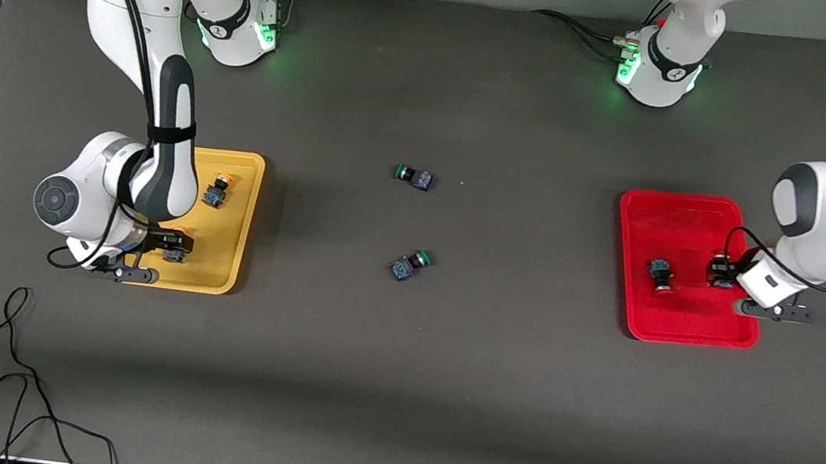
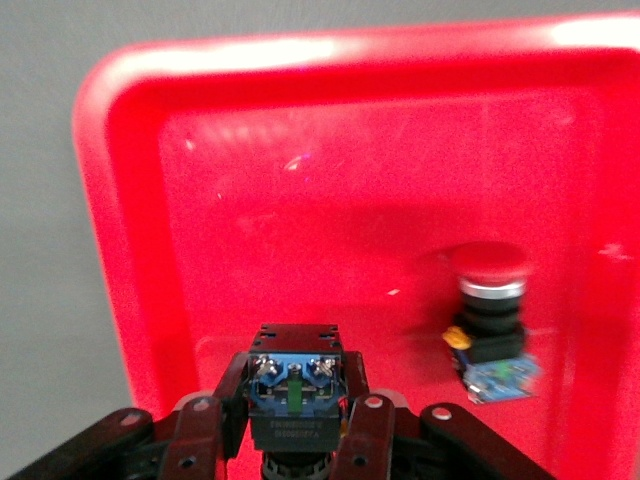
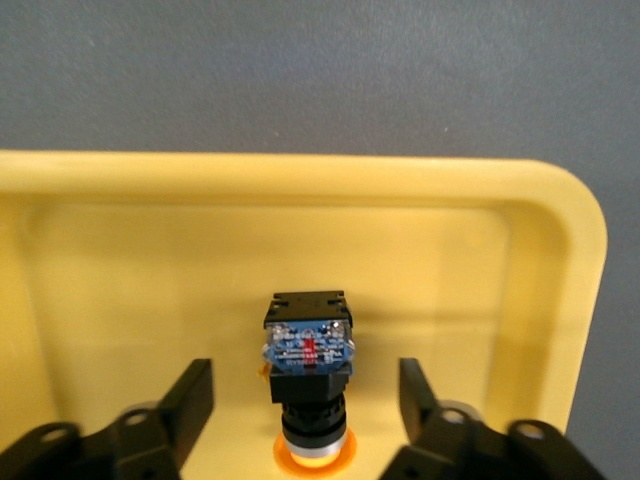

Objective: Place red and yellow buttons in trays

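My left gripper [image 1: 723, 272] [image 2: 298, 400] is shut on a dark-bodied button [image 2: 298, 395], low in the red tray [image 1: 687, 212] [image 2: 130, 250]. Its blue terminals face up and its cap is hidden. A red-capped button [image 1: 661, 275] [image 2: 490, 320] lies beside it in that tray. My right gripper [image 1: 175, 244] [image 3: 308, 400] is open, low in the yellow tray [image 1: 234, 242] [image 3: 560, 260]. A yellow-capped button [image 3: 308, 365] stands cap down between its fingers, just released. A second yellow-capped button [image 1: 217, 190] lies in that tray, farther from the front camera.
Two green-capped buttons [image 1: 414, 177] [image 1: 410, 263] lie on the dark mat at mid-table, between the trays. A loose black cable [image 1: 10, 372] curls near the mat's front edge at the right arm's end.
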Controlling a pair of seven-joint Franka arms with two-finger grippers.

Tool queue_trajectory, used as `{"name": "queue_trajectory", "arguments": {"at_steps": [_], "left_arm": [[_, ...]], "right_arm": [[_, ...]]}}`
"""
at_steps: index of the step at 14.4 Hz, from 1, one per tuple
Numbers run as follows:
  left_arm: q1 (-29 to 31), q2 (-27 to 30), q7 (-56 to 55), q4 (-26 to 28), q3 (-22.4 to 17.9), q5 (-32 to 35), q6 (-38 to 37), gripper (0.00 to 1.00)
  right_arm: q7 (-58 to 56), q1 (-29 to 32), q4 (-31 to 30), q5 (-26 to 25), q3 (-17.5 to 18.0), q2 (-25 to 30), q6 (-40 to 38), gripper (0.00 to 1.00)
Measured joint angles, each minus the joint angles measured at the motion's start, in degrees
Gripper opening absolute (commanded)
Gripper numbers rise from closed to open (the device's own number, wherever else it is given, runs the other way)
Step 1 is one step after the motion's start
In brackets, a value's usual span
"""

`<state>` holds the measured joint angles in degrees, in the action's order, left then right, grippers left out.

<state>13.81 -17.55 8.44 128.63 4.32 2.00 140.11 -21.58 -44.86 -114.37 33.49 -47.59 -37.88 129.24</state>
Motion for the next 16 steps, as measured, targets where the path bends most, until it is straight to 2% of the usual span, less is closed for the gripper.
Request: {"name": "queue_trajectory", "arguments": {"at_steps": [1,3,6,8,11,13,14,15,16], "left_arm": [[0.2,-0.8,0.2,0.1,0.0,0.1,0.8,1.0],[0.3,-1.3,0.3,-0.2,0.1,0.2,1.5,1.0],[0.3,-0.6,0.4,-2.8,0.3,0.3,-1.6,1.0],[0.3,0.6,0.5,-7.9,0.4,0.3,-9.2,1.0],[0.3,3.9,1.9,-18.9,0.5,0.3,-25.6,1.0],[0.3,5.6,2.3,-27.0,0.8,0.2,-36.6,1.0],[0.3,6.1,2.3,-30.4,1.1,0.2,-40.7,1.0],[0.2,6.6,2.3,-33.2,1.5,0.1,-43.7,1.0],[0.0,7.2,2.3,-35.3,1.8,-0.3,-45.9,1.0]], "right_arm": [[0.0,-0.1,0.4,0.0,-0.3,0.5,-0.3,1.0],[0.0,-0.5,2.1,0.0,-2.4,2.3,-3.4,1.0],[-0.1,-0.6,8.0,-0.9,-7.2,6.1,-14.6,1.0],[-0.2,-0.6,12.3,-2.0,-9.7,8.3,-21.4,1.0],[0.2,-0.5,15.1,-4.9,-10.9,12.7,-26.0,1.0],[2.8,-0.2,15.6,-9.1,-10.1,17.5,-27.7,1.0],[4.7,0.8,15.7,-11.7,-8.3,20.4,-28.5,1.0],[6.4,3.2,15.8,-14.5,-4.8,23.6,-29.1,1.0],[8.2,7.1,15.9,-17.4,0.4,26.9,-29.4,1.0]]}}
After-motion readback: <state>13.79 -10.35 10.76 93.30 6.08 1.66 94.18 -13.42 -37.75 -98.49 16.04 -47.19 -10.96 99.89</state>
